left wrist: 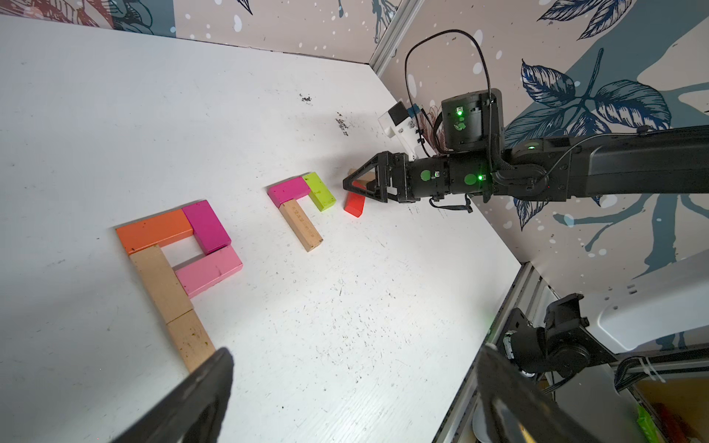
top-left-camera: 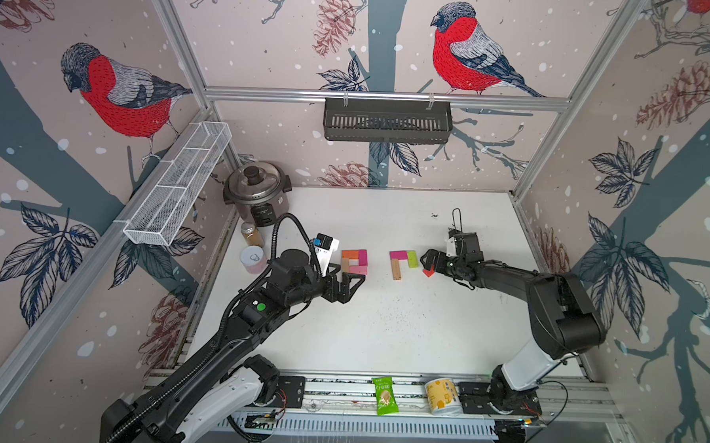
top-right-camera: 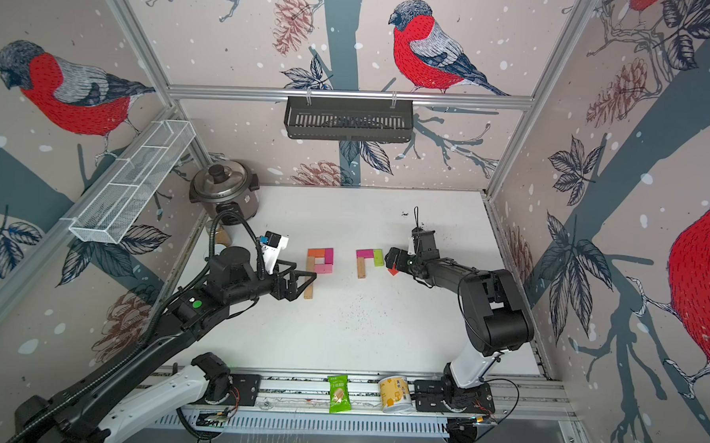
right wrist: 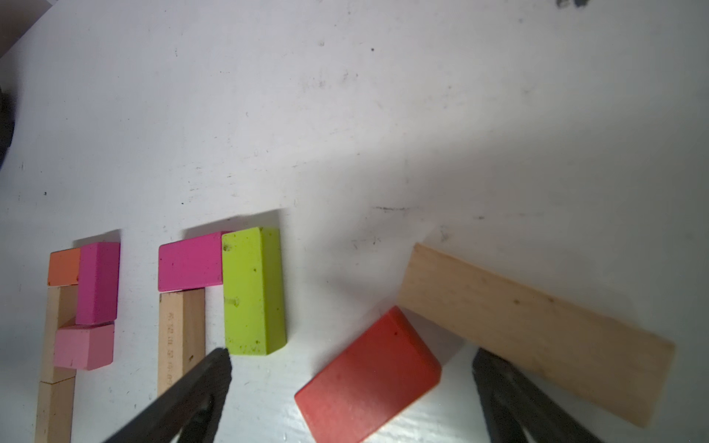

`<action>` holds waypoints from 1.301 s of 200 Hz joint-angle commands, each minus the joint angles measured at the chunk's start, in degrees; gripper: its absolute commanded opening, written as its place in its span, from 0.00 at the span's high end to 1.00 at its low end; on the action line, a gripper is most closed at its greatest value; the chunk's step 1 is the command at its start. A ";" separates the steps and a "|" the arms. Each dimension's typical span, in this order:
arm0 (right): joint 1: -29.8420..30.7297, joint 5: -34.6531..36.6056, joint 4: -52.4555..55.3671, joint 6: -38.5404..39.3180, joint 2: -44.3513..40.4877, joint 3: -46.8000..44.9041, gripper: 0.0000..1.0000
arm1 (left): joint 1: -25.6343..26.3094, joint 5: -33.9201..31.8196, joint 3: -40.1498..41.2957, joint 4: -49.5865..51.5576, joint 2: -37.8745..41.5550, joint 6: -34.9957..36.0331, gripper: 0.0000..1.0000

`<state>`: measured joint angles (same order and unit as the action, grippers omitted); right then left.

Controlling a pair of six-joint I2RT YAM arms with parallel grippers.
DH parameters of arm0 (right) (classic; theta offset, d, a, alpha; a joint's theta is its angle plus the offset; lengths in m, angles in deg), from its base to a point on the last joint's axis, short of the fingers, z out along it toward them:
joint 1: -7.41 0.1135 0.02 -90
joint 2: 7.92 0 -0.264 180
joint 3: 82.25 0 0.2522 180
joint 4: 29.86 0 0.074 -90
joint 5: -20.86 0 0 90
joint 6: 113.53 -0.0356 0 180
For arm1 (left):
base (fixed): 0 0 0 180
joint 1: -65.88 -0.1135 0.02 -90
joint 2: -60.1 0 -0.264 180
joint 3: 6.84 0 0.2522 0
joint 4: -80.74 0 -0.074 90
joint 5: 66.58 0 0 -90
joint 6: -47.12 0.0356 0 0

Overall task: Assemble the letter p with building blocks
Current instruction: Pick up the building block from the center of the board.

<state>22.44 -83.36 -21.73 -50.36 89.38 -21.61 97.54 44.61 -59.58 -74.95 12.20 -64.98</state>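
Snack packet (top-left-camera: 386, 396) on front rail (top-left-camera: 329, 388), left gripper (top-left-camera: 354, 289) agape, right gripper (top-left-camera: 427, 262) agape over red block (right wrist: 368, 379)

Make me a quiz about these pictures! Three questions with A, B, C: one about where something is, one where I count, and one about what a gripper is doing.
1. Where is the red block?
A) on the rice cooker
B) on the table by the right gripper
C) in the wire basket

2. How many magenta blocks are there?
A) one
B) two
C) four

3. How is the left gripper?
A) open and empty
B) shut on a block
C) shut on nothing

Answers:
1 B, it lies between the open fingers in the right wrist view.
2 B, one beside the orange block, one touching the lime green block.
3 A, its fingers stand wide apart around nothing.
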 commanded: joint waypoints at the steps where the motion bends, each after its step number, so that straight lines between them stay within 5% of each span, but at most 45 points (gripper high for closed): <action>1: -0.03 -2.20 -0.43 1.83 1.80 1.48 0.00 | -0.04 0.52 0.17 -1.32 0.19 -0.09 0.03; 111: 2.84 -0.10 0.97 3.26 -2.15 -2.96 0.00 | -0.02 0.61 0.29 -1.30 0.61 -0.25 0.03; 148: 5.05 5.43 3.10 4.37 -2.28 -2.87 0.00 | -0.02 0.52 0.23 -1.23 0.38 -0.22 0.03; 260: 6.92 13.96 6.66 5.21 0.56 -0.60 0.17 | -0.02 -0.10 0.29 -0.95 -0.02 -0.28 0.03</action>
<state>28.95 -71.71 -19.59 -45.64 89.18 -22.51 97.54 44.55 -59.29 -74.95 12.28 -65.18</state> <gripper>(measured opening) 0.840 0.972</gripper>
